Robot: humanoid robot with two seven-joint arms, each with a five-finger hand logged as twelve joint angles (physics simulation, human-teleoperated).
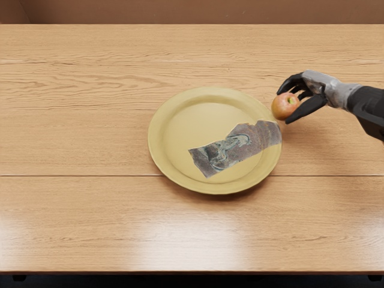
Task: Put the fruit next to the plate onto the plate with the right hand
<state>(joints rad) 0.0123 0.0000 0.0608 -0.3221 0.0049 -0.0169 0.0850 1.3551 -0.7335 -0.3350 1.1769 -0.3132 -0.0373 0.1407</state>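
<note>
Your apple is round, so it has no long axis. Its greenish stem hollow faces up and right, toward the palm. It sits just beside the plate, at the far-right rim; you can't tell whether it rests on the table or is lifted. A grey patterned patch lies across the plate's right half. Your right hand grasps the apple, with the fingers half-curled around its far and near sides.

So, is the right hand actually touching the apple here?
Touching. The head view shows the right hand closed around the apple, with fingers over its top and the thumb against its side, and no gap visible.
</note>
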